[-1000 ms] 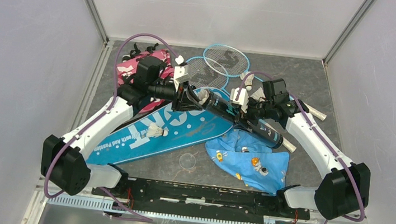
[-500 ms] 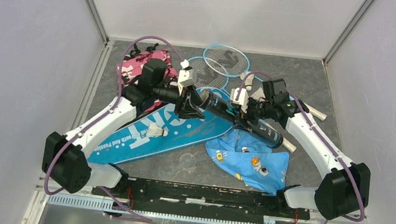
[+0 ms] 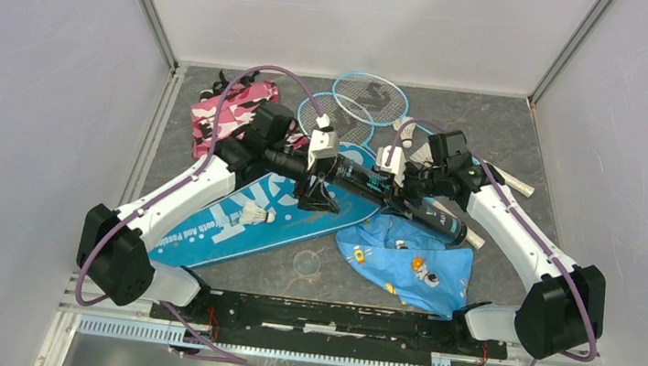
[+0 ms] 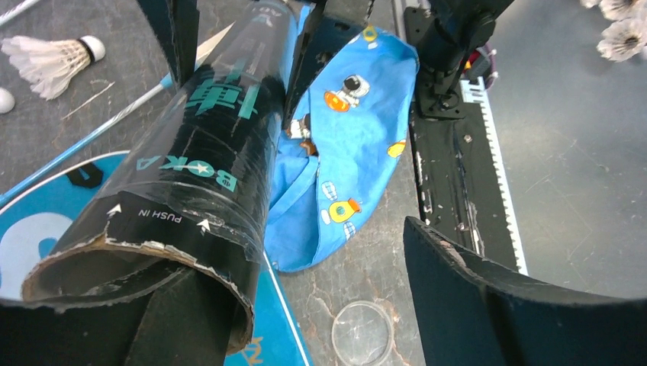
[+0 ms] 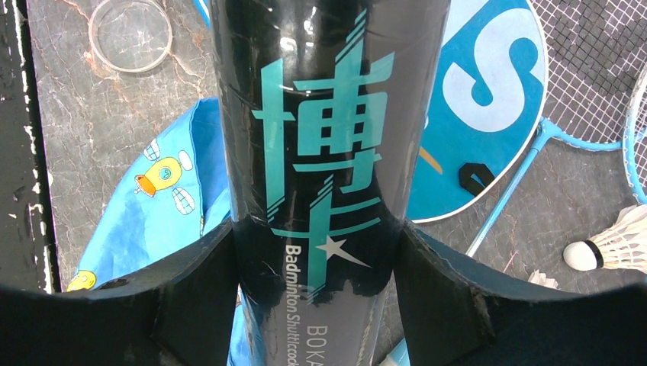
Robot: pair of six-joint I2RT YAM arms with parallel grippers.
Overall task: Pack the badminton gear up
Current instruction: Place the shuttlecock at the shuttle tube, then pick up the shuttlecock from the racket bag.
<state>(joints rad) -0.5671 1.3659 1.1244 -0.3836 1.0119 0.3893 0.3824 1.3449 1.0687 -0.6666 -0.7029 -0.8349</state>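
The left pincer point(image 3: 319, 196) spreads its fingers wide and drops just below the open mouth of the black tube point(image 4: 206, 160), having been nearly closed at that mouth a second ago. One finger rests against the tube's frayed rim and the other stands well apart, with nothing between them. The white shuttlecock it pressed to the opening is no longer in sight. It has probably gone down the tube, though the dark bore does not show it.

The right pincer point(image 5: 317, 236) has not shifted. Both its fingers are clamped on the tube's middle, holding it slanted above the desk point(image 3: 510, 131), over the blue cartoon cloth point(image 3: 412, 267).

By this reckoning one shuttlecock is packed and the freed arm can fetch another. One shuttlecock on the cover point(image 3: 254, 216) lies nearest it, on the blue "SPORT" cover point(image 3: 205, 225), and more shuttlecocks by the racquets point(image 3: 410, 136) sit behind the right arm. The clear lid point(image 3: 306, 262) waits on the desk in front of the cover. The two racquets point(image 3: 357, 104) lie crossed at the back, not yet in their cover, so most of the packing remains.
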